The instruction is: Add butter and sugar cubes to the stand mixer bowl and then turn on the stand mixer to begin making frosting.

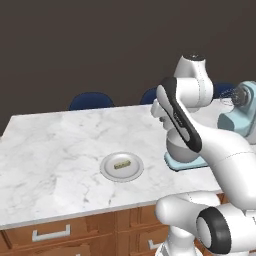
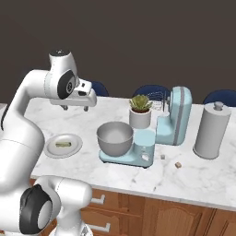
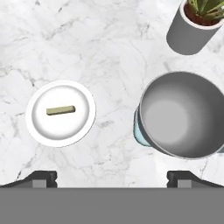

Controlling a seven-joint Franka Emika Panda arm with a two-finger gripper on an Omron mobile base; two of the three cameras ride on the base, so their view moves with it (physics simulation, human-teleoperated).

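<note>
Dark wall behind, white marble worktop (image 1: 55,150) across the middle of the left base view, wooden drawers below. Near the frame's centre, a shallow plate (image 1: 122,166) carrying the butter (image 1: 121,164), a small pale bar lying flat. At right, partly hidden by the white arm, the stand mixer bowl (image 1: 181,150) on the mixer's blue base; at the far right edge, the stand mixer (image 1: 240,116) with head and whisk. Blue chair backs (image 1: 91,101) beyond the worktop. In the right base view, the tool (image 2: 74,108) in the upper left, hanging above the worktop between plate and bowl, touching nothing, fingers apart. At lower left, the plate (image 2: 63,145) with the butter (image 2: 63,144); at centre, the stand mixer bowl (image 2: 115,138) seated on the blue base of the stand mixer (image 2: 174,117), head tilted back. Behind the bowl, a plant pot (image 2: 140,113); at right, a tall grey canister (image 2: 211,130); two small cubes (image 2: 177,164) on the marble near the base. In the hand view, dark finger tips (image 3: 41,178) at the bottom corners, wide apart, open and empty; butter (image 3: 61,110) on the plate (image 3: 41,131) at left; stand mixer bowl (image 3: 186,114) at right; plant pot (image 3: 192,28) at upper right.
</note>
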